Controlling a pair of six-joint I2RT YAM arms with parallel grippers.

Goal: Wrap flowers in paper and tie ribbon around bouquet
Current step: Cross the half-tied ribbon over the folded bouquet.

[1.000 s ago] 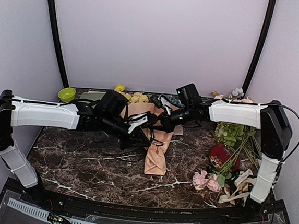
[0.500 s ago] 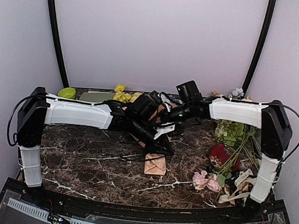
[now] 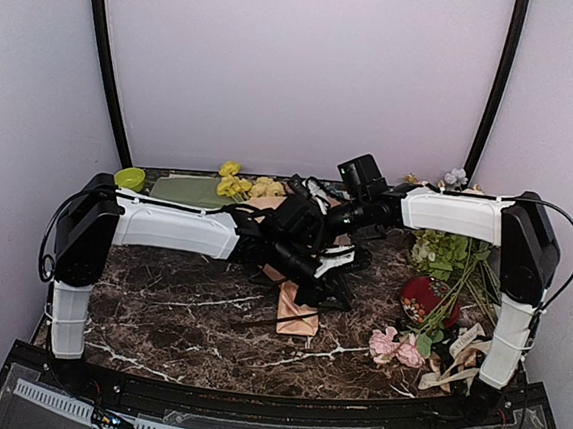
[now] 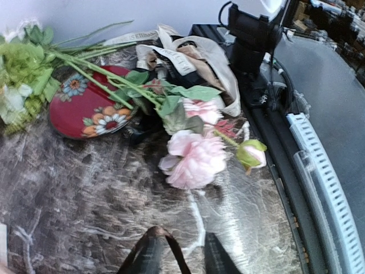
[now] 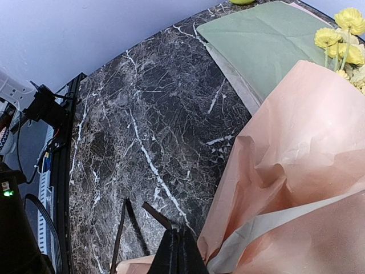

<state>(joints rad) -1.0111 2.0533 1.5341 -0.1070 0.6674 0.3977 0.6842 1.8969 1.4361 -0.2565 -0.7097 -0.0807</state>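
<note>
Cream ribbon [image 4: 171, 55], print unreadable (dark ribbon [image 5: 154, 216] in right gripper [image 5: 178, 234])

The left arm [image 3: 175, 230] and right arm [image 3: 457, 214] met over the peach-pink bouquet [image 3: 298, 311] mid-table; its yellow flowers [image 3: 241, 184] lay by a green sheet [image 3: 183, 189] at the back, a thin dark ribbon [image 3: 292, 319] crossing its narrow end

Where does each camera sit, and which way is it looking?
Top external: above and behind, looking down at the table; left arm and right arm show.
Left wrist: on the left gripper, facing the pink roses and red dish; its fingertips show.
Right wrist: on the right gripper, facing the paper and green sheet; shut fingers pinch the ribbon.
Shared: top and left wrist both see roses and dish.
</note>
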